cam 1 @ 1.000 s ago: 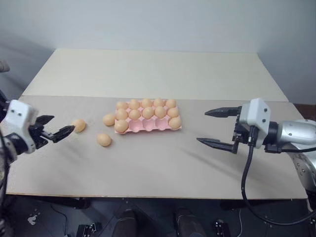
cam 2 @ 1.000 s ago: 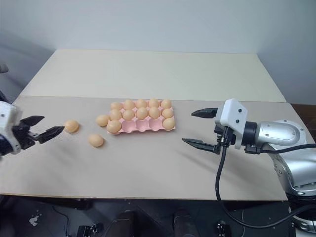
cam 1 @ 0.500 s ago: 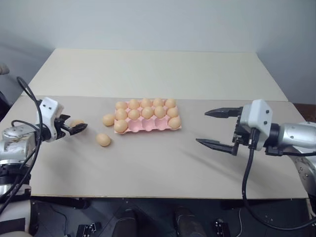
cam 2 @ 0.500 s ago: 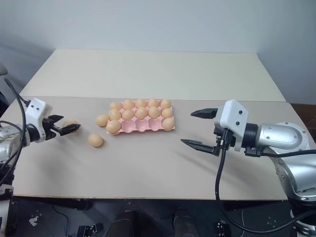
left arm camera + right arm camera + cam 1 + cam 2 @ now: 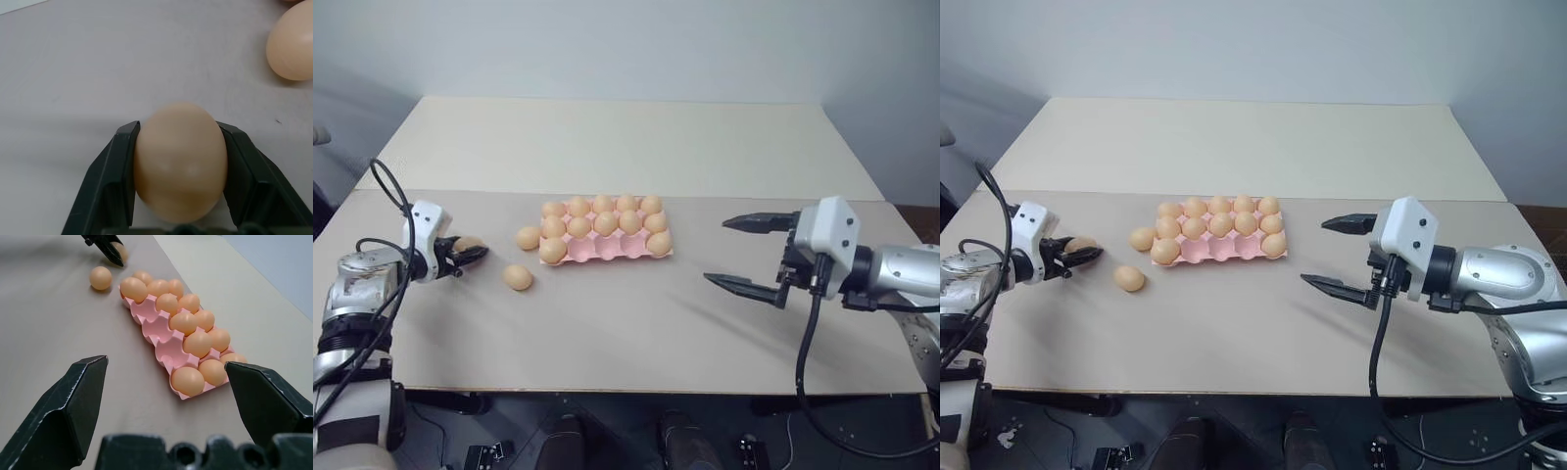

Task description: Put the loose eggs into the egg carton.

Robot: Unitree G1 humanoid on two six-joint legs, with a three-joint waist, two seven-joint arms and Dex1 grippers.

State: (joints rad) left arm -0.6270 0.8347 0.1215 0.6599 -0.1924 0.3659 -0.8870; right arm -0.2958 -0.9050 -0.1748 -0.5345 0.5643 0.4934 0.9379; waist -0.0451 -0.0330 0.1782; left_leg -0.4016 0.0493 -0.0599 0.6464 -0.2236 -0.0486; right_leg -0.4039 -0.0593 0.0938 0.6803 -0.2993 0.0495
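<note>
- Now an egg (image 5: 180, 161) is clamped between the fingers of the left tool (image 5: 468, 254), low over the worktop (image 5: 626, 333).
- Two loose eggs (image 5: 518, 277) are seen left of the pink egg carton (image 5: 617, 251).
- The right tool (image 5: 744, 255) is held wide apart, well right of the carton.

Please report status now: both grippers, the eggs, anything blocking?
Left gripper shut on one egg, on the table. Right gripper open, empty. Two loose eggs beside carton; front cups free. Nothing blocking.
</note>
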